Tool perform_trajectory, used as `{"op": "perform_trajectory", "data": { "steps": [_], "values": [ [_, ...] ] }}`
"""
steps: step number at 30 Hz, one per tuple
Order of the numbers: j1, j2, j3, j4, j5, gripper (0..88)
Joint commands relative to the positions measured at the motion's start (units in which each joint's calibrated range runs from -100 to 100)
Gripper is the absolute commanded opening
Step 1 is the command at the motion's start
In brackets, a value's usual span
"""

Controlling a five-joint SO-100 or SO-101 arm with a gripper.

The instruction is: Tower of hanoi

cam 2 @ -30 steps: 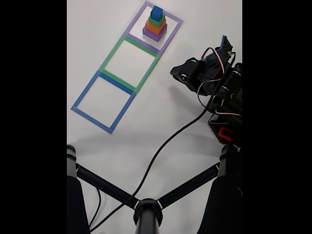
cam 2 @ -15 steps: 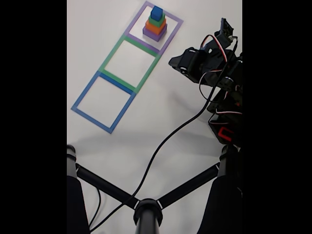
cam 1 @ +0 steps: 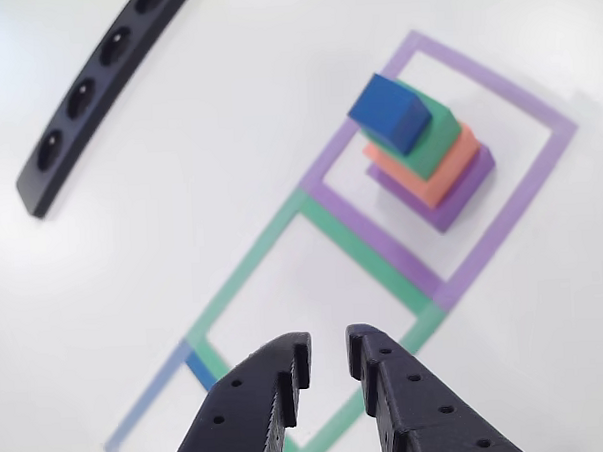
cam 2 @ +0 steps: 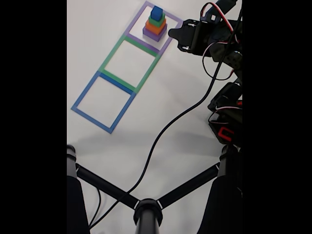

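Jaws: slightly parted, holding nothing; I see my gripper at the upper right in the other view. Left: black bar, blue outline. Centre: green outline. Right: purple outline containing the stacked tower of hanoi, blue cube topmost, lying ahead and right of the jaws, well apart.

White table with three taped squares in a row; the purple block sits at 12 o'clock.
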Motion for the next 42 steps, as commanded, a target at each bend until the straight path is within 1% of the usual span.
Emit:
{"op": "perform_trajectory", "data": {
  "steps": [1,2,3,5,9,10,12,13,14,15,18,19,21,23,25,32,34,36,40,42],
  "values": [
    [1.29,6.12,-15.13,7.85,17.31,0.0],
    [1.52,7.81,-18.77,10.52,19.70,0.0],
    [1.59,9.01,-21.49,11.82,20.07,0.0],
    [1.59,10.69,-26.13,13.52,22.27,0.0],
    [1.44,12.53,-33.85,16.43,21.90,1.0],
    [1.59,13.02,-35.67,17.89,23.56,1.0],
    [2.20,13.26,-38.31,20.24,28.34,0.0],
    [2.59,12.94,-39.03,22.42,36.24,0.0],
    [3.27,12.13,-38.94,24.04,45.25,0.0],
    [3.96,11.33,-38.76,24.52,50.21,0.0],
    [5.48,9.81,-38.67,24.61,57.93,0.0],
    [6.02,9.41,-38.67,25.66,62.34,0.0],
    [7.08,8.93,-38.67,27.52,69.33,0.0],
    [8.61,8.93,-38.58,29.62,77.42,0.0],
    [9.37,8.69,-38.31,30.51,82.20,1.6],
    [10.67,5.32,-35.12,28.25,83.30,7.1],
    [11.66,3.00,-32.22,25.33,85.69,9.6],
    [12.80,1.24,-29.67,22.50,90.84,13.7],
    [13.79,1.40,-26.95,18.45,90.84,14.8],
    [13.79,0.84,-24.40,16.43,90.84,13.7]
  ]
}}
